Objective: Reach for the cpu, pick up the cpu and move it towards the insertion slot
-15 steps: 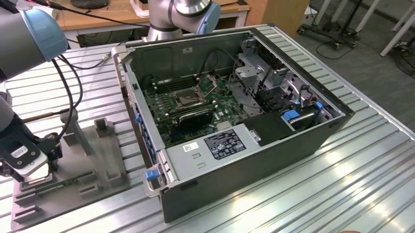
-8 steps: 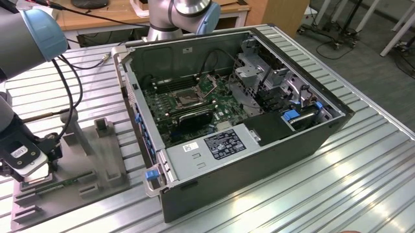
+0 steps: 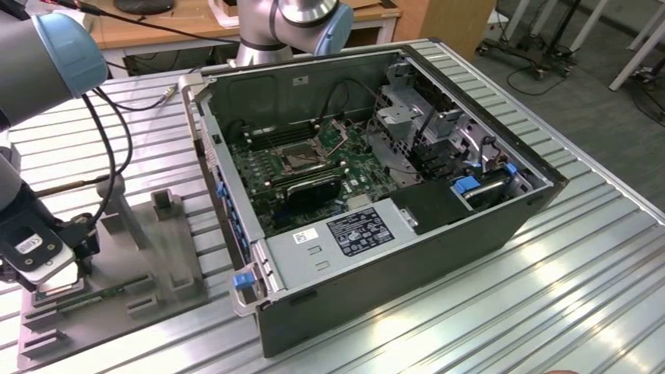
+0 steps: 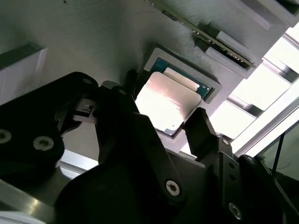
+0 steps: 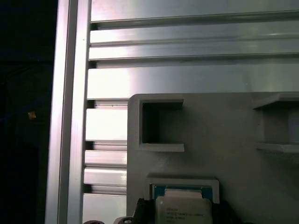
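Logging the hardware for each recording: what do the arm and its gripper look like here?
The arm has silver-grey tubular links with light blue caps on its joints. Black cables run along it. Near its end sits a black housing with a white labelled block. The gripper is matte black and angular, with round silver screw heads.

Bright, even light sheens the ribbed metal table (image 3: pixel 519 312) in the exterior view; in the second wrist view, glare whitens the chip (image 4: pixel 163 98) amid a dark, blurred foreground.
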`<action>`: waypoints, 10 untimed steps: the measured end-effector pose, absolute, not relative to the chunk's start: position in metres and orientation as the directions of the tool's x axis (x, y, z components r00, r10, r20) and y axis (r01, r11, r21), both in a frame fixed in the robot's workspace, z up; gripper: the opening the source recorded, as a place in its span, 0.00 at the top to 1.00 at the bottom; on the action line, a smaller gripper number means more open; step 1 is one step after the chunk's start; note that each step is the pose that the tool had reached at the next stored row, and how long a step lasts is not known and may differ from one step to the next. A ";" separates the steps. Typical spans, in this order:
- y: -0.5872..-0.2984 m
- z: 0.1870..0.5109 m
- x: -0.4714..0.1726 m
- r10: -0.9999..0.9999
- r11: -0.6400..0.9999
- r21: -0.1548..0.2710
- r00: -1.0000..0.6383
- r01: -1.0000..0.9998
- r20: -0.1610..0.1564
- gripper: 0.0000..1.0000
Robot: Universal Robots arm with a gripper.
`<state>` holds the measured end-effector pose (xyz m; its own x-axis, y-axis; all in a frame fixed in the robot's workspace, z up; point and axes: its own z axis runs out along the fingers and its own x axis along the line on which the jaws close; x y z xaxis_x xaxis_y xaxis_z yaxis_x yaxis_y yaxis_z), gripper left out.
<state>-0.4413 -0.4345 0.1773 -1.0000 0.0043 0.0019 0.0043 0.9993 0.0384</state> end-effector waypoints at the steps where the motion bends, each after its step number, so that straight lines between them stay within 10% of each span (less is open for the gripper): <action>1: -0.435 0.177 -0.441 0.009 0.999 0.038 -1.000 0.009 0.002 0.32; 10: -0.435 0.177 -0.441 0.010 0.999 0.038 -1.000 0.010 0.002 0.34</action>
<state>-0.4413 -0.4350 0.1773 -0.9999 0.0099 0.0019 0.0100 0.9992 0.0383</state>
